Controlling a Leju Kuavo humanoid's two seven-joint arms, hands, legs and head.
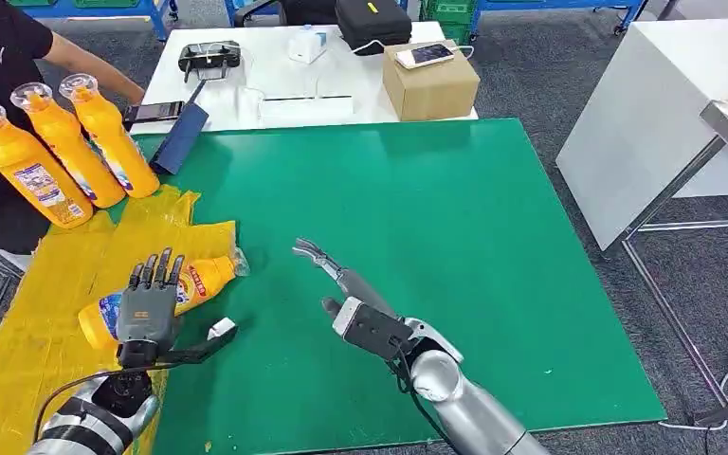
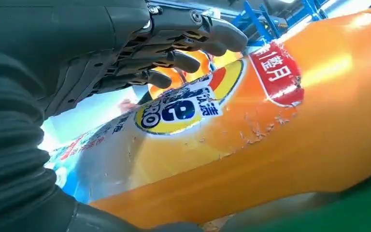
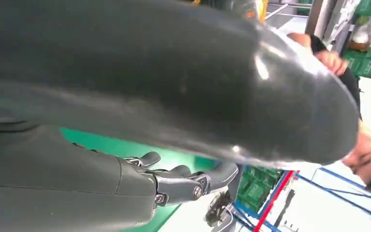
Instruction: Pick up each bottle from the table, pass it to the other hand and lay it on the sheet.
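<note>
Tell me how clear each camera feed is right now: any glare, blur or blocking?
Head view: even light, sharp across the green mat and the lying bottle. Left wrist view: bottle fills the frame, bright glare on its orange side, label legible. Right wrist view: the thumb blocks most of it, shiny highlights, background soft.

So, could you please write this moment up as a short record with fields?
left hand: fingers spread over the lying bottle; not gripping it
lying bottle: on its side on the yellow sheet
right hand: open, holds nothing, above the green mat
standing bottles: three, upright, at the sheet's far end
person: beside the standing bottles
</note>
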